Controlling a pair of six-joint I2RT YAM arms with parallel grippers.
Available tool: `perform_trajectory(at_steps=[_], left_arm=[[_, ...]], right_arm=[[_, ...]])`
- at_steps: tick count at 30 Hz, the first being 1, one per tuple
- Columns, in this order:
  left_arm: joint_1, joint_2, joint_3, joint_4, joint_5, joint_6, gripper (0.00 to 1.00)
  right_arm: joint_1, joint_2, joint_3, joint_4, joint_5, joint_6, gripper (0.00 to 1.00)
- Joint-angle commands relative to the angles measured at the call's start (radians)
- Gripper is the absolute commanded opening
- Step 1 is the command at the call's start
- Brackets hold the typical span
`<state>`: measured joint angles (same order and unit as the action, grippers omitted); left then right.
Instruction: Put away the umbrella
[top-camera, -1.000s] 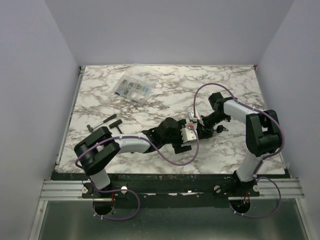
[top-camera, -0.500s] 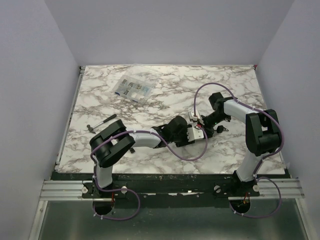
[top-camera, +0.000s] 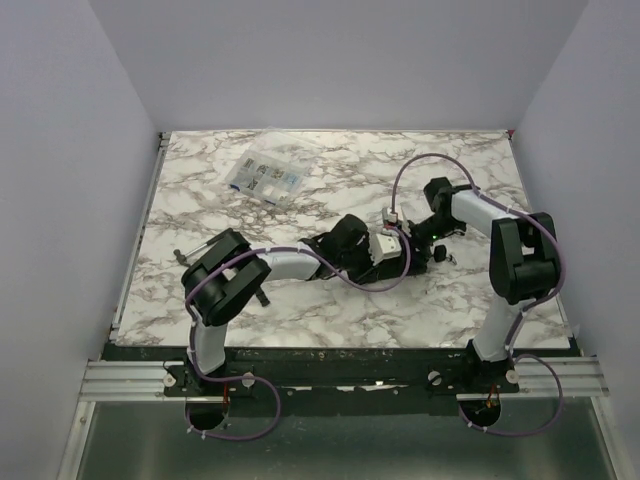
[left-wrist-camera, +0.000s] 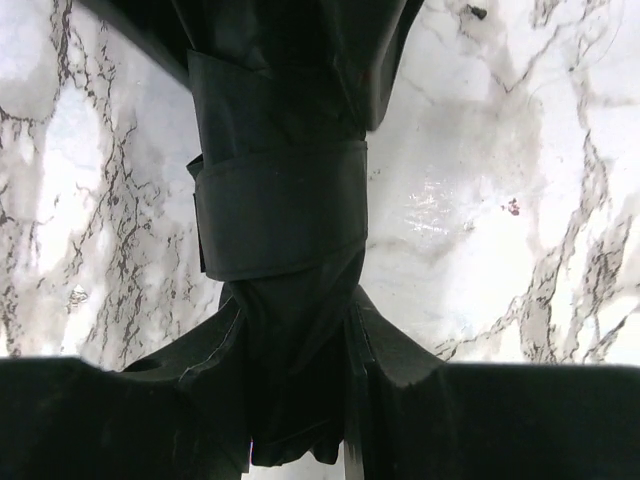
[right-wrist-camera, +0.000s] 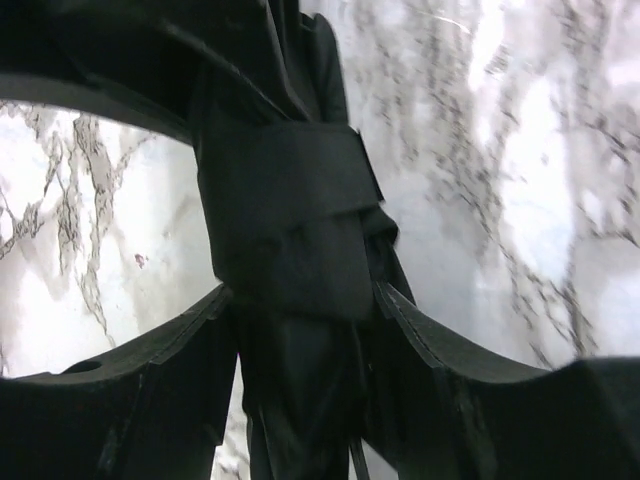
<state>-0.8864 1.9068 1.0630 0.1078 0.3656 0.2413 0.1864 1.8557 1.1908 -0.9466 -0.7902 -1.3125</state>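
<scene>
The umbrella is a folded dark fabric bundle with its strap wrapped round it, lying over the marble table. The left wrist view shows my left gripper shut on it, both fingers pressed into the narrow part of the fabric below the strap. The same umbrella fills the right wrist view, where my right gripper stands open with its fingers spread either side of the bundle. Seen from above, the left gripper and right gripper meet near the table's middle right and hide most of the umbrella.
A clear plastic compartment box lies at the back left. A small black-handled tool lies at the left, partly behind the left arm's elbow. Purple cables loop over both arms. Grey walls close in on three sides.
The left arm has reached further right to the right gripper, and its jaws have closed onto the umbrella. The right gripper's jaws have widened.
</scene>
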Motion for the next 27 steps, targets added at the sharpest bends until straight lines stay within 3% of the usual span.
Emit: perform_trajectory(at_steps=[1,4,9,11,15,24,27], left_arm=[[0.061,0.155,-0.069,-0.291,0.078,-0.157,0.0],[0.081,0.208,-0.051,-0.344,0.123,-0.187,0.0],[0.11,0.296,0.018,-0.422,0.229,-0.238,0.0],[0.12,0.32,0.038,-0.44,0.261,-0.269,0.0],[0.138,0.354,0.079,-0.478,0.319,-0.303,0.0],[0.142,0.411,0.127,-0.515,0.4,-0.327,0.0],[0.143,0.418,0.133,-0.524,0.415,-0.329,0.0]], right_arm=[[-0.075,-0.016,0.076,-0.083,-0.059,0.022,0.61],[-0.111,-0.08,0.097,-0.122,-0.115,-0.052,0.72],[-0.119,-0.277,-0.019,-0.178,-0.18,-0.424,0.99],[-0.117,-0.39,-0.152,-0.079,-0.189,-0.57,1.0],[-0.101,-0.558,-0.411,0.273,-0.174,-0.616,1.0],[-0.081,-0.537,-0.613,0.675,-0.063,-0.627,1.0],[-0.077,-0.508,-0.636,0.699,-0.044,-0.669,1.0]])
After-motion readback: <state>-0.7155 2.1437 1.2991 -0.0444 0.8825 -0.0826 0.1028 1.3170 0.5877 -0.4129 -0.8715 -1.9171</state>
